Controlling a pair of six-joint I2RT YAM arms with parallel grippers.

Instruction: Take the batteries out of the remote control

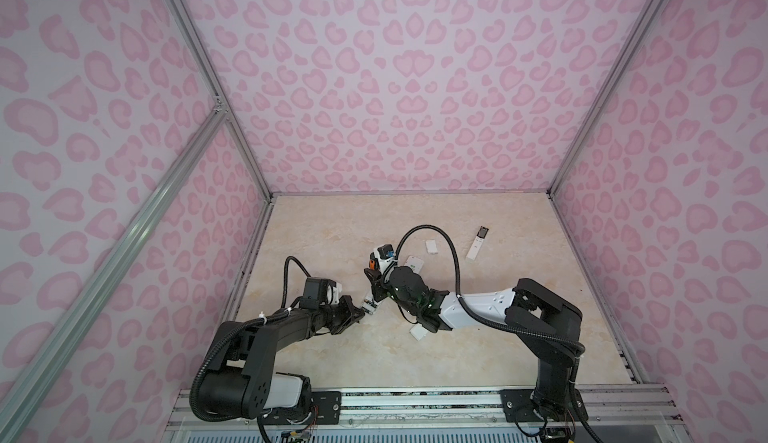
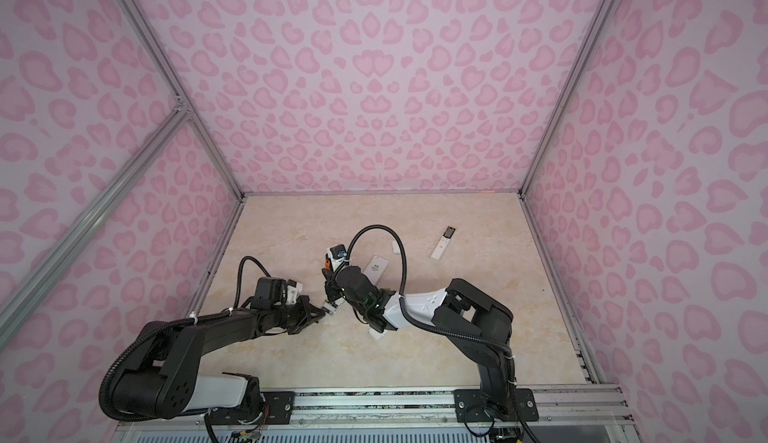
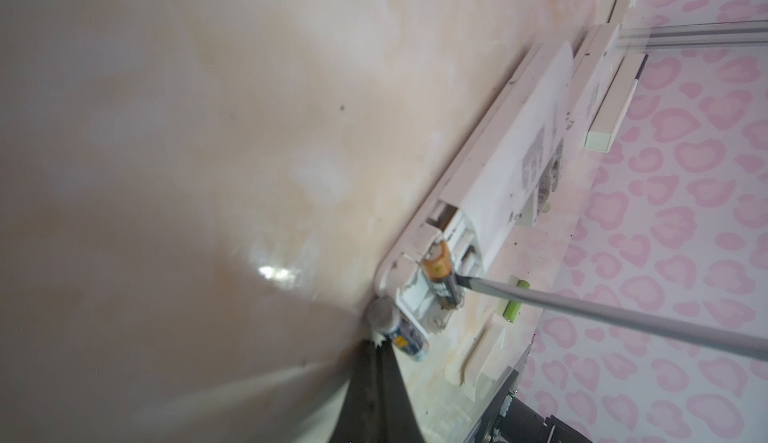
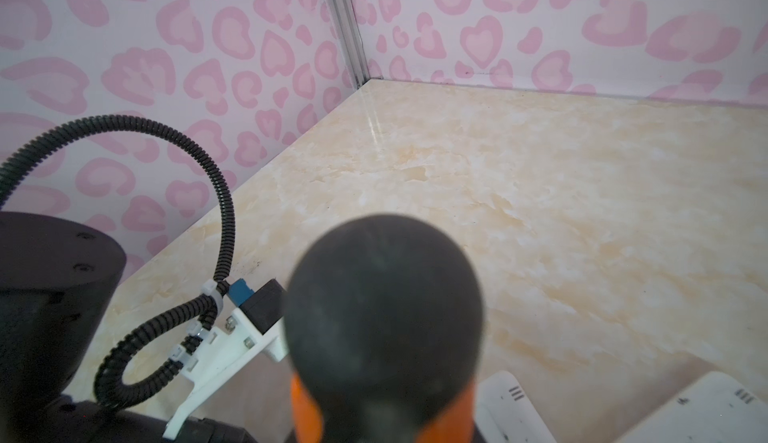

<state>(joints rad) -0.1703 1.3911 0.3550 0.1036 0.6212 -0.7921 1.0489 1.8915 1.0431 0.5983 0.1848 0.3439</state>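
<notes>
Gold-ended battery (image 3: 441, 281) at screwdriver (image 3: 602, 316) tip seen only from left wrist, right hand (image 1: 373, 282) gripping screwdriver, left hand (image 3: 377, 347) closed

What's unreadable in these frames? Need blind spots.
1. Right pincer: right wrist view, screwdriver handle hides its jaws.
2. Open remote: too small in both top views; batteries indistinguishable.
3. Left pincer against loose battery: left wrist view, blurred; contact unclear.
4. Lime-green battery: left wrist view, screwdriver shaft crosses it.
</notes>
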